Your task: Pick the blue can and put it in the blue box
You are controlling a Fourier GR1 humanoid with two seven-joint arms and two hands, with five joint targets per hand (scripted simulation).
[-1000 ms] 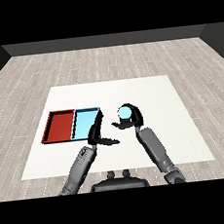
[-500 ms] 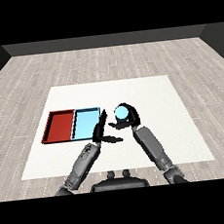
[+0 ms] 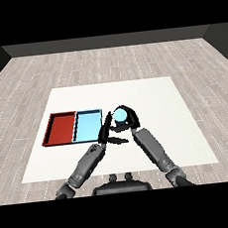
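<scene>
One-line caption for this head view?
Right hand curled round the blue can, just right of the blue tray; left hand open beside it.

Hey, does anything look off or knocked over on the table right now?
Nothing stands out. The right hand curls round the blue can beside the blue tray, and the red tray lies flat next to it.

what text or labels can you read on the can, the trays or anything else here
None: no readable text anywhere.
Blue can, held in the right hand: plain, no label shows.
Red tray and blue tray: plain, no marks.
Table: plain white.
</scene>
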